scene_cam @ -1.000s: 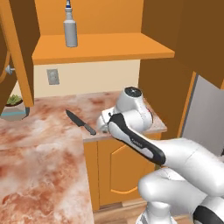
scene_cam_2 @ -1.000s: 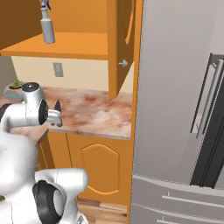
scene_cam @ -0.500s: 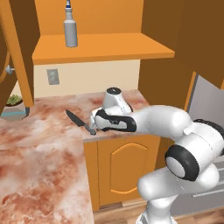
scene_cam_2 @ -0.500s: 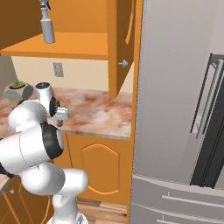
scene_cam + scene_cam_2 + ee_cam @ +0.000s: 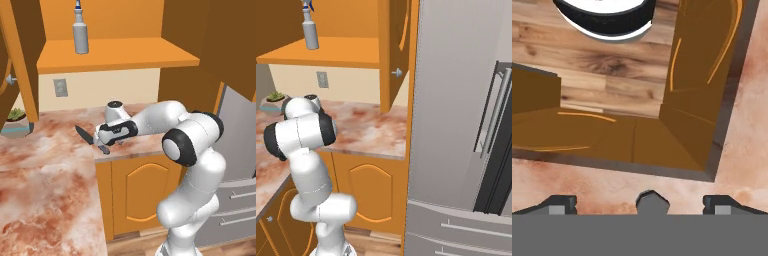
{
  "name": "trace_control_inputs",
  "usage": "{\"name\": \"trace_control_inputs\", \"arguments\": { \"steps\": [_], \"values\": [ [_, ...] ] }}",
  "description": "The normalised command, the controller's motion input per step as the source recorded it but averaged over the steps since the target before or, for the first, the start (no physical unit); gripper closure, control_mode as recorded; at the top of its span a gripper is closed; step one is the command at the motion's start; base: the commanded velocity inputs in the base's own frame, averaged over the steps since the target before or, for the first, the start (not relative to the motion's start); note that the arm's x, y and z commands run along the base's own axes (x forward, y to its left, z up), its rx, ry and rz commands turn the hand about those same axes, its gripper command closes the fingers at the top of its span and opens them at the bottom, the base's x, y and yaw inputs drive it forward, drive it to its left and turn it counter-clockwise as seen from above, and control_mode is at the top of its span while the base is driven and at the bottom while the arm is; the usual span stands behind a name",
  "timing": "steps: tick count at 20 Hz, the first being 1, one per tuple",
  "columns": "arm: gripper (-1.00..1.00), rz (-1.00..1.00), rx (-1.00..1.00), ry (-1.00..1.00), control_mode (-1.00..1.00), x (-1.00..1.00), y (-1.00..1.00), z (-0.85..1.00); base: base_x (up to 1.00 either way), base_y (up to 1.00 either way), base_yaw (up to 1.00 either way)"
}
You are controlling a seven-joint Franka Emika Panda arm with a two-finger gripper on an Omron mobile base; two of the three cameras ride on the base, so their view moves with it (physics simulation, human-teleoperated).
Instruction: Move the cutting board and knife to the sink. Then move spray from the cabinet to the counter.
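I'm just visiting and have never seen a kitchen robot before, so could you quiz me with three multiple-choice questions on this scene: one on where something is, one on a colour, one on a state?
1. Where does the spray stand?
A. on the cabinet shelf
B. on the floor
C. inside the fridge

2. What colour is the counter?
A. plain black
B. reddish-pink and white marble
C. green

3. How is the claw right now?
A. shut on the spray
B. shut on a plate
C. open, low over the knife

Answers:
1 A: both base views show the bottle upright on the orange shelf.
2 B: the mottled top is seen in the left base view.
3 C: the hand view shows the fingertips set wide apart with the knife's handle end between them.
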Motion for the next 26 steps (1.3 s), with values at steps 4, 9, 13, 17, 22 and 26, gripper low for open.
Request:
{"name": "trace_control_inputs", "arguments": {
  "steps": [4,9,13,17,22,26],
  "values": [
    [-1.0,0.01,0.0,0.0,-1.0,0.27,0.12,-0.68,0.0,0.0,0.0],
    [-1.0,0.0,0.0,0.0,-1.0,0.39,0.04,-0.42,0.0,0.0,0.0],
    [-1.0,0.01,0.0,-0.01,-1.0,0.13,0.02,-0.32,0.0,0.0,0.0],
    [-1.0,0.02,0.0,-0.05,-1.0,0.09,0.01,-0.29,0.0,0.0,0.0],
    [-1.0,0.03,0.01,-0.1,-1.0,0.29,0.04,-0.21,0.0,0.0,0.0],
    [1.0,0.03,0.0,-0.09,-1.0,0.34,0.12,-0.24,0.0,0.0,0.0]
  ]
}}
